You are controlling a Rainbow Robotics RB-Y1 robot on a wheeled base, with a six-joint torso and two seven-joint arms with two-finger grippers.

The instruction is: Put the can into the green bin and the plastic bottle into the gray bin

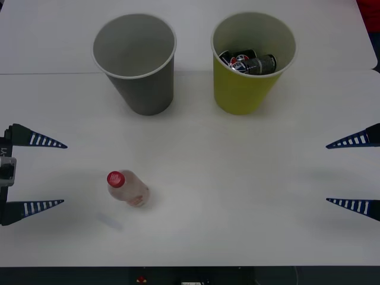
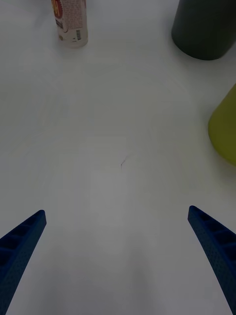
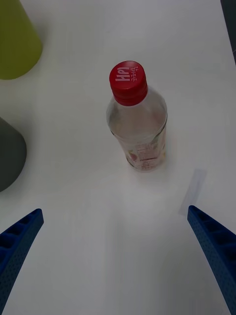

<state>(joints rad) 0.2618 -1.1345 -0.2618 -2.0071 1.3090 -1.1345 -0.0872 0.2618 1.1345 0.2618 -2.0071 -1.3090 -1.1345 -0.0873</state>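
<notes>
Nearest us, lower left, the bottle (image 1: 126,188) stands upright. We see left gripper (image 1: 53,173) and right gripper (image 1: 337,173) wide open, empty. Upper centre: gray bin (image 1: 138,62), green bin (image 1: 250,62) containing cans.

Illumination is bright, even and diffuse across the white table (image 1: 237,225), consistent with overhead sources. Shadows are soft and short: a faint shadow lies on the table beside the plastic bottle (image 1: 127,188), and pale shading surrounds the bases of the gray bin (image 1: 136,62) and the green bin (image 1: 252,59). The interior of the green bin is darker toward its floor. No hard glare appears on the table; the bottle's clear wall carries mild highlights in the left wrist view. A darker band runs along the table's near edge.
</notes>
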